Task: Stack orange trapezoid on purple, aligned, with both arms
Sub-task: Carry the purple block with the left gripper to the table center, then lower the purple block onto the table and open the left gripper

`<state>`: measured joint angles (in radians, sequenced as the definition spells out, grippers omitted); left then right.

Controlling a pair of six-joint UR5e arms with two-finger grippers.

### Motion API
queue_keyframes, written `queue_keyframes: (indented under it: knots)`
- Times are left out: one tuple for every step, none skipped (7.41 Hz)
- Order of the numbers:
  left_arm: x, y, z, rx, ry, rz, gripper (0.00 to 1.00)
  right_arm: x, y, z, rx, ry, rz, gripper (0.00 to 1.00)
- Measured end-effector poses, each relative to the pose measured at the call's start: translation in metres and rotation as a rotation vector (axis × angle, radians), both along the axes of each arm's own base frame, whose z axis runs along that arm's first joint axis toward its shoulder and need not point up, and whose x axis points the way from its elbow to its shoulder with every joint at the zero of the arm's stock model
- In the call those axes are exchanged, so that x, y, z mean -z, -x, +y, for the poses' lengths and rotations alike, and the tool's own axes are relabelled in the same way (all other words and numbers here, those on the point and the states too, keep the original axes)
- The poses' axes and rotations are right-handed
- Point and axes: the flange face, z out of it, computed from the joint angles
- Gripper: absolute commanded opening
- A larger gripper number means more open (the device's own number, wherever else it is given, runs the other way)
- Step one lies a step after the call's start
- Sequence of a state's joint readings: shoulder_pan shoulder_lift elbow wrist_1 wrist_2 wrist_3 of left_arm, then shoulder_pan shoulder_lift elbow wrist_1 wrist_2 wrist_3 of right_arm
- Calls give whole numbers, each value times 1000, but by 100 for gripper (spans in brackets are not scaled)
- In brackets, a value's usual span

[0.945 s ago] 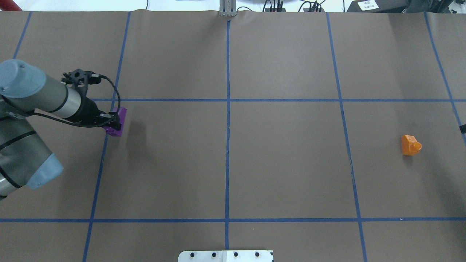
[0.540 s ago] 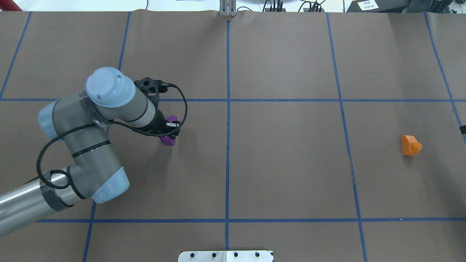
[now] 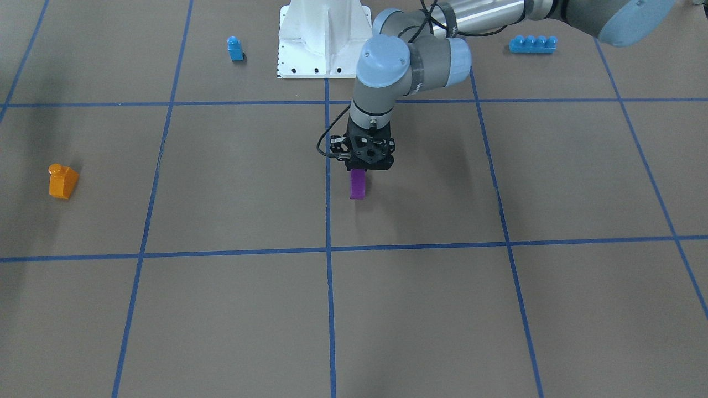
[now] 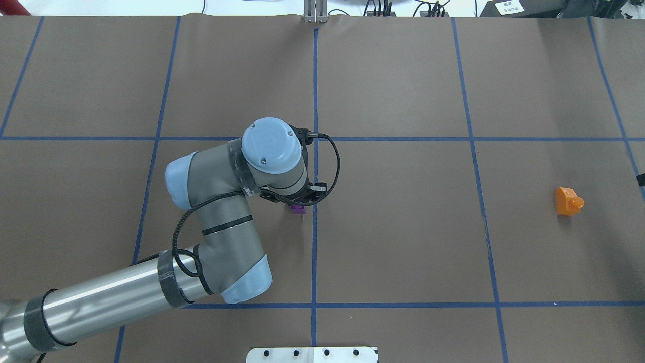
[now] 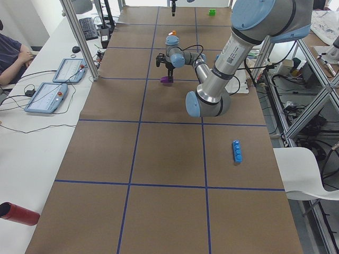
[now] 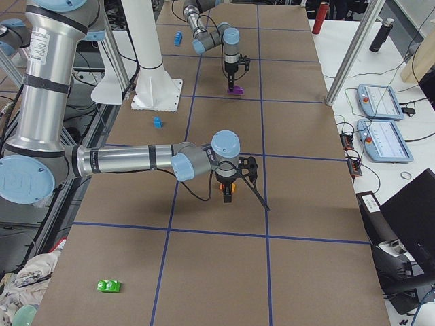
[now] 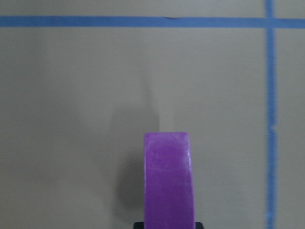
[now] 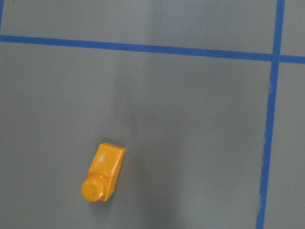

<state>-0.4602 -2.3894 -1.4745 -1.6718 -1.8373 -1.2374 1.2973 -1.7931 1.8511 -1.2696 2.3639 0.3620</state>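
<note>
The left arm (image 4: 221,237) stretched to the middle of the brown worktop (image 4: 403,252). The left end effector (image 3: 359,167) was clamped on the purple block (image 3: 358,185), just beside the central blue line (image 4: 314,262). The right end effector (image 6: 228,195) hung to one side of the orange block (image 4: 568,200), well apart from the purple one. I could not tell if its jaws were apart.

Open tabletop (image 4: 403,227) around orange trapezoid (image 4: 569,201)
</note>
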Motion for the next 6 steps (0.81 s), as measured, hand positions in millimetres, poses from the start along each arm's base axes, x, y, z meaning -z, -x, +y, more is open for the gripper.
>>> queue_keyframes:
  knots:
    - [4,-8,2,2,-7,-7,0,0,0,0,0,0,1,100]
    - [9,-11,3,2,-12,-6,0,-1,0,0,-1,1,2,100]
    - [12,-13,4,0,-15,-3,0,-1,0,0,-2,1,4,100]
    - [13,-15,5,-1,-16,-3,0,-1,-1,0,-3,0,6,100]
    - [13,-16,6,-3,-16,-4,0,-2,-1,0,-4,-1,10,100]
    - [12,-17,7,-5,-15,-6,10,-2,-1,-1,-6,-3,16,100]
